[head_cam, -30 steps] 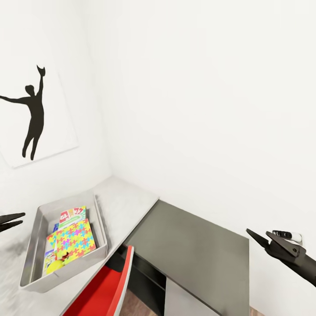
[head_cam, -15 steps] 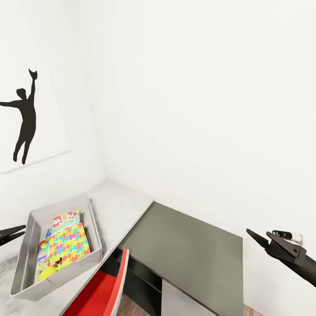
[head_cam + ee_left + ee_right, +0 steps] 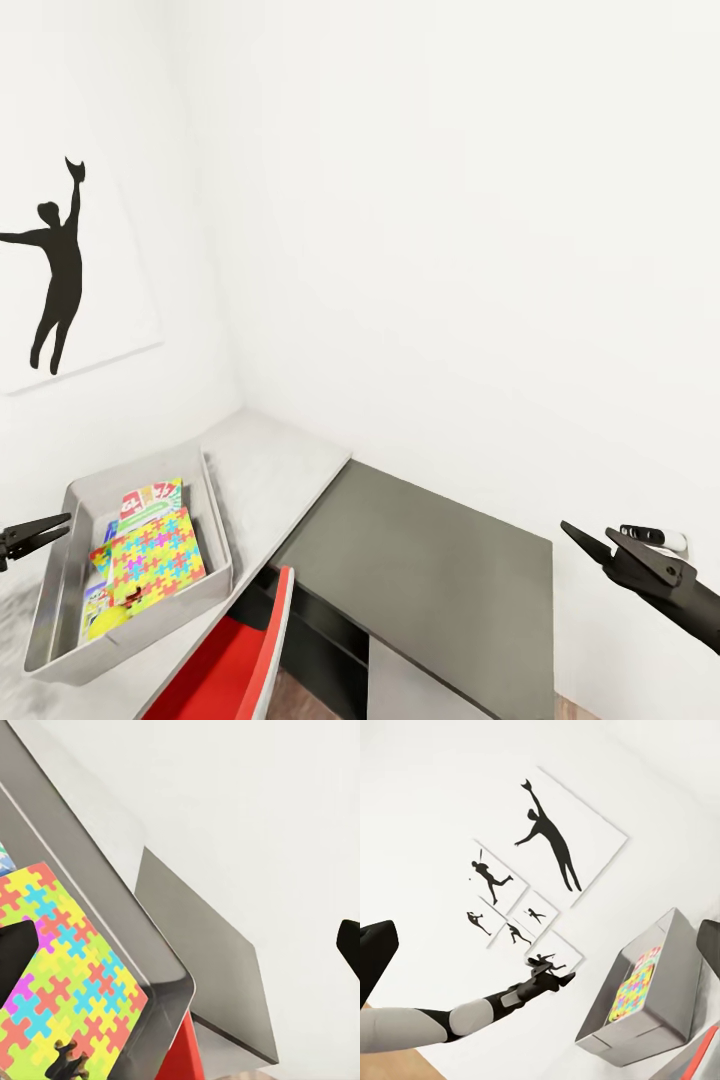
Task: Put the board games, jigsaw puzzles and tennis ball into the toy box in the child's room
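The grey toy box [image 3: 218, 520] rests on the light-grey table [image 3: 285, 460] at the lower left. Inside it a multicoloured jigsaw puzzle [image 3: 150, 558] lies on top. The SKIP-BO board game [image 3: 150, 495] pokes out behind it, and a blue box edge [image 3: 95, 595] shows beside it. The yellow-green tennis ball [image 3: 100, 628] sits at the box's near end. My left gripper [image 3: 58, 526] hovers open just left of the box and above the puzzle [image 3: 71, 975]. My right gripper [image 3: 590, 535] hangs open far right, empty. The bed is out of view.
A lower dark grey side cabinet [image 3: 430, 560] joins the table's right end in the room corner. A red chair [image 3: 240, 660] stands under the table's front edge. White walls close in behind, with a silhouette poster [image 3: 60, 270] on the left one.
The head view swung right a second ago and has been still since. My left gripper has edged slightly toward the toy box. The right arm has not moved.
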Robot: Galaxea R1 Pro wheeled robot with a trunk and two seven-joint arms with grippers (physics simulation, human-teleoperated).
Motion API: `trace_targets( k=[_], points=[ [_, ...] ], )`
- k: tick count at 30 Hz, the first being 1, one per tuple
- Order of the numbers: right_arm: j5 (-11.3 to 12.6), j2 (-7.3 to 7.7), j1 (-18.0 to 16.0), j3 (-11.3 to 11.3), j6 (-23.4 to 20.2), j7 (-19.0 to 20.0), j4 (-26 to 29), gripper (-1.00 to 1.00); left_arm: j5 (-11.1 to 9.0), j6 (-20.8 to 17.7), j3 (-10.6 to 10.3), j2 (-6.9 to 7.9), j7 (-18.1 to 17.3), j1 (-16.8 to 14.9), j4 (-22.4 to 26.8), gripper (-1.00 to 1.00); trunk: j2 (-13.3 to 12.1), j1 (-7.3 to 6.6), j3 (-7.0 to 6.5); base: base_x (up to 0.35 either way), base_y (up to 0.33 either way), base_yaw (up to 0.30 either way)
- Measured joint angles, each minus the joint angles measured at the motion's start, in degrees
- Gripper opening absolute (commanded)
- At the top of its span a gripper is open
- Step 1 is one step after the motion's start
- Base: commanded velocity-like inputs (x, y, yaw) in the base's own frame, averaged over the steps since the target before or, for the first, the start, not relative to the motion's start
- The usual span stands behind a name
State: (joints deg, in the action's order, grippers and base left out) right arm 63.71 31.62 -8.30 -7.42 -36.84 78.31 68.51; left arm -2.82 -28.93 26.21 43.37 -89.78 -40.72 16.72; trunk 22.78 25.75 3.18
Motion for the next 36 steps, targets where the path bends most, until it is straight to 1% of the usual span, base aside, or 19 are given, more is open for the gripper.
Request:
trace_targets(
  k=[6, 12, 29, 36],
  points=[
    [0.02, 0.00, 0.01, -0.03, 0.03, 0.13, -0.03, 1.00, 0.00, 0.08, -0.05, 0.00, 0.00, -0.02, 0.05, 1.00, 0.00, 0.01, -0.29, -0.100, 0.000, -0.124],
    [0.02, 0.00, 0.02, -0.01, 0.03, 0.19, -0.03, 1.00, -0.04, 0.09, -0.18, 0.02, 0.01, -0.02, 0.87, 1.00, 0.00, 0.02, -0.72, -0.198, 0.000, -0.172],
    [0.03, -0.08, 0.01, -0.01, -0.05, 0.12, -0.03, 1.00, -0.07, 0.10, -0.26, 0.11, 0.02, -0.02, 1.39, 1.00, 0.01, 0.03, -2.00, -0.303, 0.000, -0.195],
    [0.03, -0.08, 0.00, -0.01, -0.03, 0.08, -0.01, 1.00, -0.08, 0.10, -0.26, 0.12, 0.03, -0.03, 1.39, 1.00, 0.05, 0.03, -2.49, -0.280, -0.120, -0.199]
  ],
)
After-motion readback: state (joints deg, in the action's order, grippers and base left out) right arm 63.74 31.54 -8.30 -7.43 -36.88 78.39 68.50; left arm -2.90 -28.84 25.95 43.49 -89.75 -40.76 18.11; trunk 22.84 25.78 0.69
